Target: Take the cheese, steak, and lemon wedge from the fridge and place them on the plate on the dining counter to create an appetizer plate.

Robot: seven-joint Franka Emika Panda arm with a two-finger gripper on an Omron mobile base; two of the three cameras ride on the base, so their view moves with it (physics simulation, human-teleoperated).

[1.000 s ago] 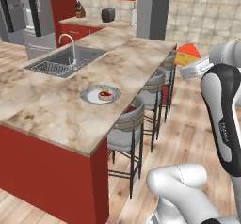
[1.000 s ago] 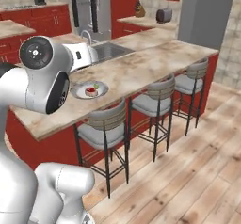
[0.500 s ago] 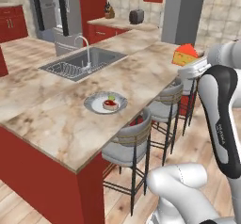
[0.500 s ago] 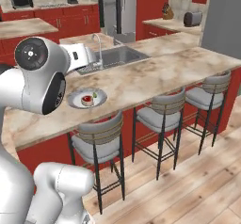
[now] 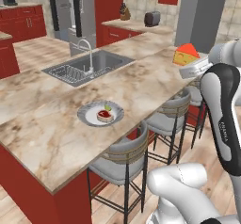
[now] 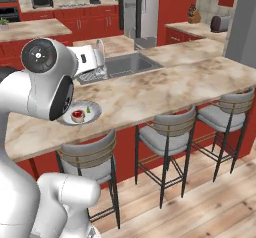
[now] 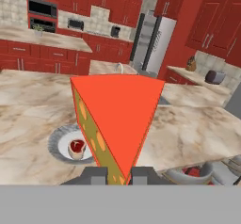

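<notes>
Pointing tip-down in pincer (image 7: 114, 175), cheese (image 7: 117, 119) upright

On the dark forearm of the robot arm (image 5: 225, 124) stands small white lettering, too small to read.

White arm raised with elbow bent, wrist level, gripper (image 7: 115, 175) held high (fingers either side of the cheese (image 7: 116, 120)), jaws clamped on it
</notes>
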